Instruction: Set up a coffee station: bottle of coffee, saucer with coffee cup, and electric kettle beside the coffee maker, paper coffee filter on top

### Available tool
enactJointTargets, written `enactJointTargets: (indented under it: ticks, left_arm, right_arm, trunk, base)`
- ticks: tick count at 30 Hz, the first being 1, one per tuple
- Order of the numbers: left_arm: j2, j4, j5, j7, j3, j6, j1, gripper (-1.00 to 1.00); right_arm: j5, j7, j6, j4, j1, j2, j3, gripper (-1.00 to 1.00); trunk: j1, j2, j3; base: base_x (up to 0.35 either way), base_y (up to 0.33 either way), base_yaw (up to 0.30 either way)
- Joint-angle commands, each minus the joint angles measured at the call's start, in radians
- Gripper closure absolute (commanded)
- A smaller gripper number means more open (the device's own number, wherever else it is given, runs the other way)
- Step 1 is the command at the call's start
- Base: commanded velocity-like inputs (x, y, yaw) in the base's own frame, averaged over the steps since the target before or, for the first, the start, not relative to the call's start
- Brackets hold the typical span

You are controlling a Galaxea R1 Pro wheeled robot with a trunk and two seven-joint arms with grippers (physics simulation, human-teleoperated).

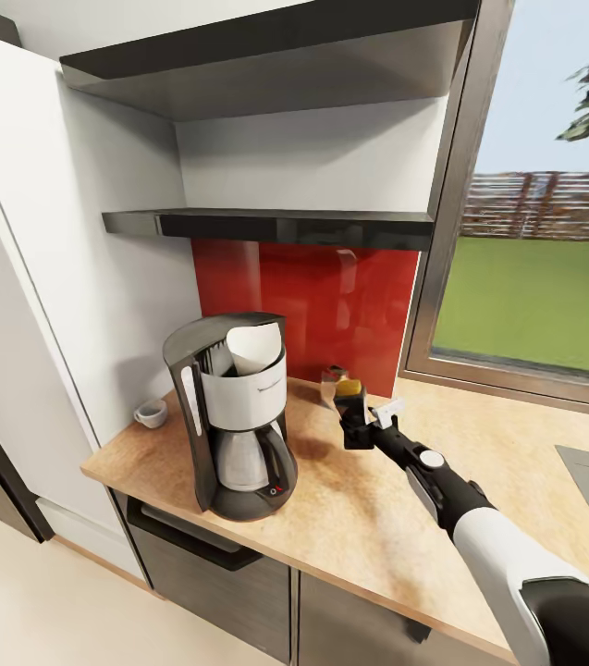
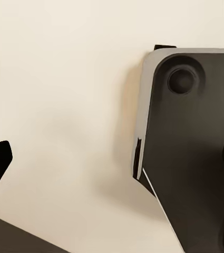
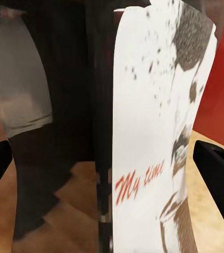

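Nearest the head camera, the right arm (image 1: 479, 527) reaches from the near right corner out across the wooden worktop (image 1: 396, 518), ending in the right gripper (image 1: 351, 407). That gripper sits at the bottle of coffee (image 1: 342, 381), which stands upright on the worktop just right of the coffee maker (image 1: 234, 416) and in front of the red backsplash (image 1: 331, 305). From the right wrist camera the bottle's white "My time" label (image 3: 159, 137) sits between the two dark fingers (image 3: 217, 168), which stand apart on either side; whether they press on the bottle is hard to tell. A white paper coffee filter (image 1: 252, 347) sits in the open top of the coffee maker. The coffee cup (image 1: 152, 413) rests on the worktop to the far left of the machine, near the white wall. The left gripper (image 2: 112, 174) has its fingers wide apart above pale floor and a dark panel (image 2: 196, 142).
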Motion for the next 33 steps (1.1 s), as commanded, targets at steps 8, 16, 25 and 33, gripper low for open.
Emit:
enactJointTargets:
  ticks: [8,16,25,33]
  left_arm:
    - [0.0,-0.002,0.009,0.001,-0.002,0.0,0.0,-1.0]
    - [-0.001,-0.002,0.011,0.001,-0.001,0.001,0.0,-1.0]
    - [-0.001,-0.002,0.01,0.001,-0.001,0.001,0.0,-1.0]
    - [-0.001,-0.003,0.009,0.001,0.001,0.003,0.0,-1.0]
  right_arm:
    - [-0.104,-0.051,-0.015,0.047,-0.001,0.021,0.001,1.0]
    - [-0.158,-0.089,-0.039,0.083,0.0,0.027,0.003,1.0]
    - [-0.16,-0.088,-0.041,0.086,-0.001,0.027,0.003,1.0]
    - [-0.161,-0.088,-0.041,0.086,-0.001,0.027,0.004,1.0]
  trunk:
    - [0.001,-0.002,-0.002]
    - [0.001,-0.002,-0.002]
    - [0.001,-0.002,-0.002]
    - [0.001,-0.002,-0.002]
  base:
    - [0.0,0.0,0.0]
    - [0.029,0.003,0.0]
    - [0.091,0.061,0.0]
    - [0.059,0.016,0.0]
